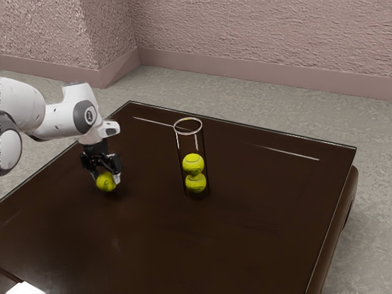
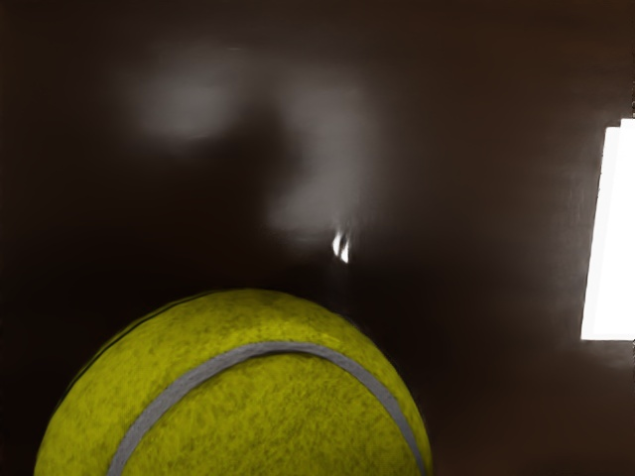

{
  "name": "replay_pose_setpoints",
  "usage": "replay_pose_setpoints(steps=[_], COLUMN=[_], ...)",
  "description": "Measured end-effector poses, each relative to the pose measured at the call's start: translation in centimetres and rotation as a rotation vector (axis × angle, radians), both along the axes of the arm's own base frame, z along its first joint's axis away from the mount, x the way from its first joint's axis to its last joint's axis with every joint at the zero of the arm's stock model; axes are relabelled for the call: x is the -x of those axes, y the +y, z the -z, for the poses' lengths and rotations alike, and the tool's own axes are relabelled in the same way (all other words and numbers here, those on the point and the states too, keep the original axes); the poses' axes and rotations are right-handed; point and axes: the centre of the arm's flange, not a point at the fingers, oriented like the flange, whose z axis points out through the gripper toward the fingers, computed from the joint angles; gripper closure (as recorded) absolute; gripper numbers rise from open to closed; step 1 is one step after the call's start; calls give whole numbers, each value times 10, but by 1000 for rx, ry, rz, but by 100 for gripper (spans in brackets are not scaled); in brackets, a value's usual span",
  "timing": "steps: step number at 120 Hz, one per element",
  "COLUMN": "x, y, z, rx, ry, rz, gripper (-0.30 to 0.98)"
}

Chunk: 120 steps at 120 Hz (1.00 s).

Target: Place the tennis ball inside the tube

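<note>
Two stacked balls [image 1: 193, 164] occupy the lower part of the clear tube [image 1: 188, 127], which stands upright on the tabletop [image 1: 257, 245], its pale rim uppermost. The tennis ball [image 1: 106, 181] is outside the tube, well apart from it, toward the exterior view's left. Gripper [image 1: 106, 177] points downward; its jaws are pinching that ball, one at each side. Whether the ball touches the surface beneath cannot be determined.

Surface: dark brown and glossy, with thin light streaks near the far edge and, in the wrist view, soft grey reflections beside the held ball. A narrow lighter line follows the border. A brown, rounded support [image 1: 350, 196] shows below the edge at the exterior view's right. One bright white object [image 1: 26, 288] lies at the exterior view's lower left, cut by the frame; its nature cannot be established.

Room: walls [image 1: 257, 30] rough-textured, pinkish, meeting at a corner; smooth baseboard [image 1: 245, 70] in a similar tone; floor [image 1: 245, 95] grey and mottled.
</note>
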Motion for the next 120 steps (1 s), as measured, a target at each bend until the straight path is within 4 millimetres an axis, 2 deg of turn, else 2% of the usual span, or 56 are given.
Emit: replay_pose_setpoints(steps=[14,31,48,70,80,92,113,120], x=[-3,-4,-5,-13,-27,-37,-33,-34], y=[-2,-3,-5,-11,-26,-55,-116,-141], z=[15,23,24,10,-23,-76,-197,-227], rx=[17,26,30,15,-21,-75,-224,-279], ry=[7,10,6,-21,-71,-133,-241,-266], rz=[26,52,74,107,150,215,337,378], gripper=[0,3,21,30,34,37,41,41])
